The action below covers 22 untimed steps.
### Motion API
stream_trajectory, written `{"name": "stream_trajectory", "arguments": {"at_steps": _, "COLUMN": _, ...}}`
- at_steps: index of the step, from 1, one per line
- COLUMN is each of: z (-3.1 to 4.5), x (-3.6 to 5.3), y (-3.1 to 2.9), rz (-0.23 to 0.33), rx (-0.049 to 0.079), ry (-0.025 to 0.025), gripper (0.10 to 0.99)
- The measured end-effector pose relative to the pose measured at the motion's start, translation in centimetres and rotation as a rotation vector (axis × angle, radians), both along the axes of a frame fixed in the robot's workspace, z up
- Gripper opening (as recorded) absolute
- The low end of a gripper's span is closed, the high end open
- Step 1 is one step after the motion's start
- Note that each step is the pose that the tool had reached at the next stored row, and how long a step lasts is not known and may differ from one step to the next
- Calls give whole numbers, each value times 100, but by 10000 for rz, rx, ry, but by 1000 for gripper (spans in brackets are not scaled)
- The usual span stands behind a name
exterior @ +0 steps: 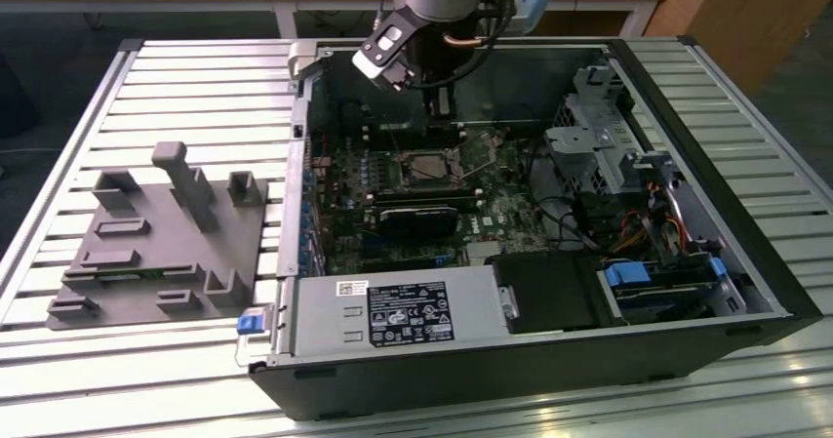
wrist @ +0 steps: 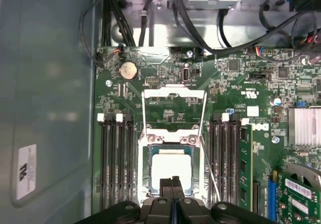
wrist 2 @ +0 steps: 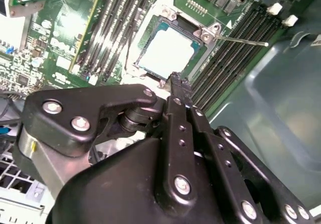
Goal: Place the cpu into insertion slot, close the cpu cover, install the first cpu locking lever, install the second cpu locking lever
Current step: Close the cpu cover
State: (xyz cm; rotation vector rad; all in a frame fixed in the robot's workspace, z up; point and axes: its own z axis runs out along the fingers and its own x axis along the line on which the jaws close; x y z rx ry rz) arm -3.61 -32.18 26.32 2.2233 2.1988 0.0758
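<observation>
The cpu [wrist: 171, 168] lies flat in the insertion slot [wrist: 146, 170], its pale grey top [wrist 2: 168, 50] uncovered. A thin silver frame, the cpu cover [wrist: 174, 90], appears to stand raised at the slot's far edge, with the green board showing through its window. One thin locking lever [wrist: 211, 170] sticks up loose beside the slot and shows as a bare rod [wrist 2: 246, 41] in the second wrist view. My gripper [wrist: 172, 180] is shut with nothing in it, its black tip [wrist 2: 175, 79] just over the cpu's near edge. In the exterior view the gripper [exterior: 440, 116] hangs inside the open case above the slot [exterior: 423, 169].
Long black memory slots [wrist: 116, 158] flank the socket on both sides. A black card [exterior: 423, 214], the power supply [exterior: 390, 311] and the drive cage [exterior: 606, 136] with cables crowd the case. A grey fixture [exterior: 156, 233] sits at the exterior view's left on the slatted table [exterior: 195, 87].
</observation>
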Motion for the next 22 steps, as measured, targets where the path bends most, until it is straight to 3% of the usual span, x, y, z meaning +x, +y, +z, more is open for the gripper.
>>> {"name": "stream_trajectory", "arguments": {"at_steps": 5, "z": -1, "x": 26, "y": -32, "rz": -2, "rx": 1, "ry": 0, "gripper": 106}}
{"name": "stream_trajectory", "arguments": {"at_steps": 11, "z": -8, "x": 206, "y": -33, "rz": 16, "rx": 3, "ry": 3, "gripper": 106}}
{"name": "stream_trajectory", "arguments": {"at_steps": 17, "z": -21, "x": 305, "y": -33, "rz": 380, "rx": 2, "ry": 6, "gripper": 106}}
{"name": "stream_trajectory", "arguments": {"at_steps": 22, "z": -29, "x": 467, "y": -33, "rz": 380, "rx": -2, "ry": 25, "gripper": 106}}
